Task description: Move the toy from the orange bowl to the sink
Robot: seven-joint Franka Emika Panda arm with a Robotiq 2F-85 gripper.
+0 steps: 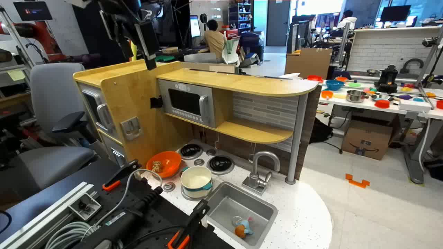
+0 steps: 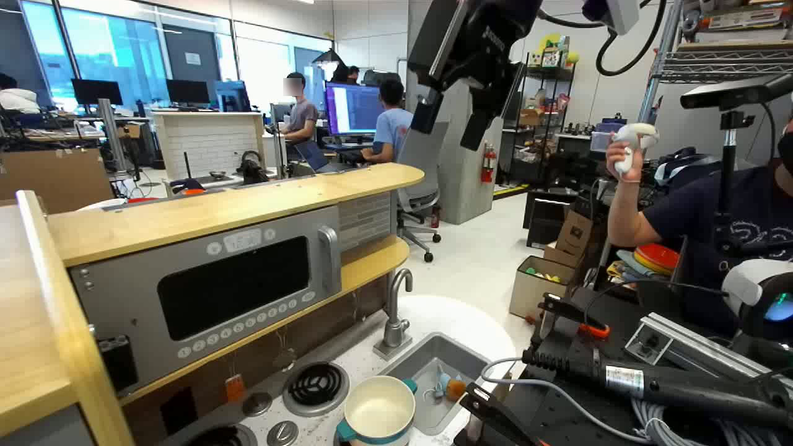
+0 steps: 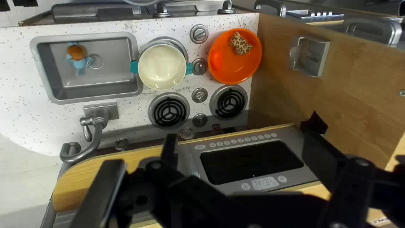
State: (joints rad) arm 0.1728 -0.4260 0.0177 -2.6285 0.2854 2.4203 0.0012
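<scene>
Foremost in the wrist view, the gripper (image 3: pixel 242 142) is held raised, its jaws parted and nothing grasped between them. In both exterior views it is seen well above the level of the counter (image 1: pixel 301 214). The spotted toy (image 3: pixel 239 43) is located inside the orange bowl (image 3: pixel 232 68), off centre toward the counter's front edge; a blue-and-brown toy (image 3: pixel 77 57) is already contained in the sink (image 3: pixel 117 57). The pot (image 3: pixel 162 65) is positioned between bowl and sink.

Pick-up is judged to be the step in hand, with contact not yet made. For the next move, the gripper should be brought over the bowl, aligned with the spotted toy and lowered with the jaws spread. Clearance from the wooden side panel (image 3: pixel 316 101) is to be allowed, as the bowl is set just beside it. Once the toy is secured, a lift above the pot's rim is required before transfer to the sink.
</scene>
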